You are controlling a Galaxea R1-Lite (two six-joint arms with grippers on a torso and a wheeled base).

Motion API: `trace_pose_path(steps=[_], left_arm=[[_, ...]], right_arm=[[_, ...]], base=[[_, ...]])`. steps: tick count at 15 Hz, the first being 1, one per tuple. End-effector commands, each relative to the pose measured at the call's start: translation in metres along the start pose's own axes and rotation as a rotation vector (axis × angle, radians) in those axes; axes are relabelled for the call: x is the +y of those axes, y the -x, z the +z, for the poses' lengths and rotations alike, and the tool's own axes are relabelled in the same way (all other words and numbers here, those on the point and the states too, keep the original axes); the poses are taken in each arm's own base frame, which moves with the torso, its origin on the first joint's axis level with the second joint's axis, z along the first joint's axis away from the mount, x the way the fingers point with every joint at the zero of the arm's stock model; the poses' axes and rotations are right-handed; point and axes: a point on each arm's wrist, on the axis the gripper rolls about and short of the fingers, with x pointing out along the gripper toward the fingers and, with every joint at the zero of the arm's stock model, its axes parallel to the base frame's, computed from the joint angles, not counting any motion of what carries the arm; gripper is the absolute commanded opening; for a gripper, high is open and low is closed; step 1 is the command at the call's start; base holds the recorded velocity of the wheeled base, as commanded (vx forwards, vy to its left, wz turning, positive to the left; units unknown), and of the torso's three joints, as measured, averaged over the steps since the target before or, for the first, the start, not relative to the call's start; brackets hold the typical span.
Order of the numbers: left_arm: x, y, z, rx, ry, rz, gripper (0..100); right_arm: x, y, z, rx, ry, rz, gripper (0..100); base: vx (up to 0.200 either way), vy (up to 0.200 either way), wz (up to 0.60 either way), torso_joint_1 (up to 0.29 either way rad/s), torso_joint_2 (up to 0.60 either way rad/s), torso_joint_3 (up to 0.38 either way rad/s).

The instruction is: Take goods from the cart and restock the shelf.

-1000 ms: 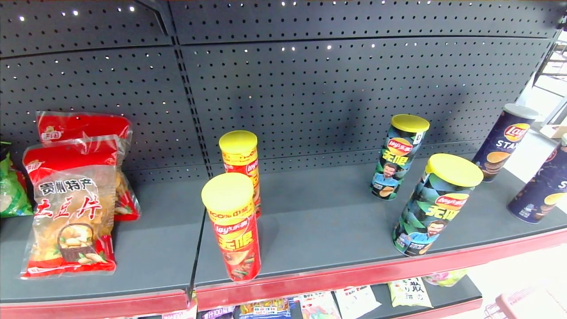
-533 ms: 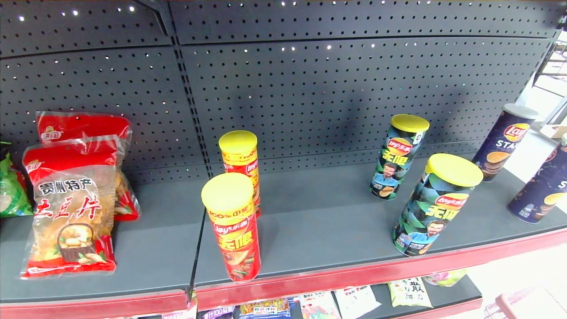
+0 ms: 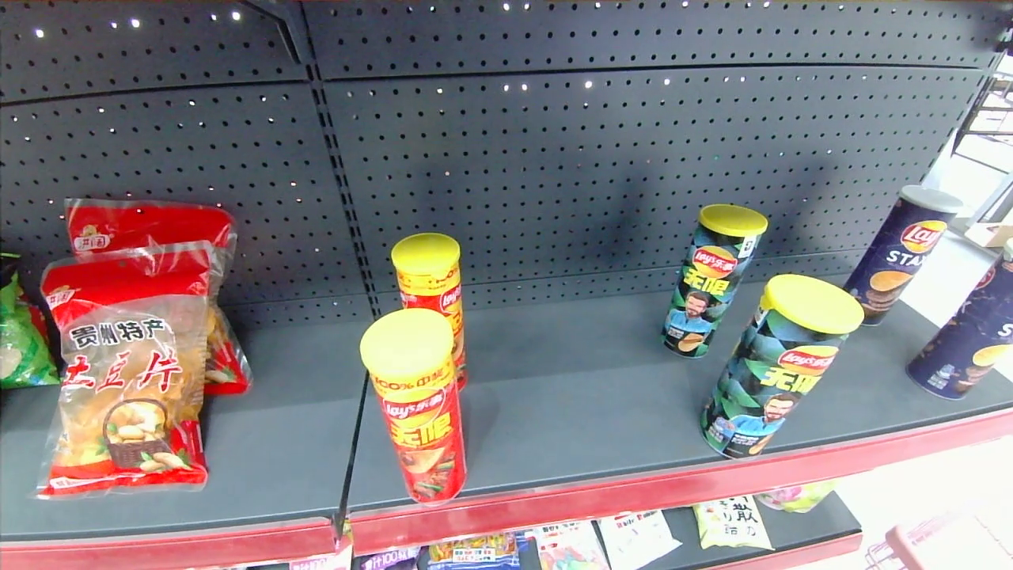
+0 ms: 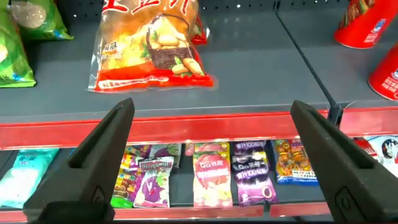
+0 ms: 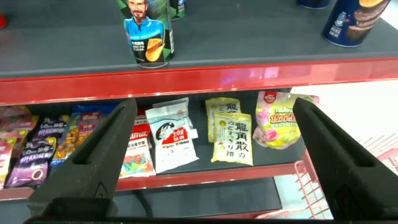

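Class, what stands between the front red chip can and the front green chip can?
Nothing; in the head view the shelf is bare between the front red can and the front green can.

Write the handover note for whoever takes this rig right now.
Grippers: left gripper and right gripper both open, empty, facing the shelf front.
On it: two red cans, two green cans, two blue cans upright, snack bags at the robot's left; gaps between groups.
A corner of the cart shows low at the robot's right.
Done: cannot tell which cans came from the cart.
Left: fetch the next item from the cart, place it in a gap.
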Motion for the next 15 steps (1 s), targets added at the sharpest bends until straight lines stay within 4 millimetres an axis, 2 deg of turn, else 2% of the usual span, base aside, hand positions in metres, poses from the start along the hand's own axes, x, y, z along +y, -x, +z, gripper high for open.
trace_pose_path(steps=[1,12,15], left_arm=[[0.0,-0.0004,-0.0001,0.005,0.003,0.001,100],[0.0001,-0.0005,-0.0001,0.006,0.001,0.004,100],[0.0001,-0.0004,-0.0001,0.005,0.001,0.004,100]], right_arm=[[0.0008,0.0062,-0.002,-0.083,0.008,-0.038,100],[0.0008,0.006,-0.0026,-0.081,-0.032,-0.037,100],[0.0008,0.006,-0.0026,-0.081,-0.03,-0.037,100]], base=[[0.0,0.0,0.0,0.0,0.0,0.0],[0.0,0.0,0.0,0.0,0.0,0.0],[-0.2,0.0,0.0,0.012,0.0,0.002]])
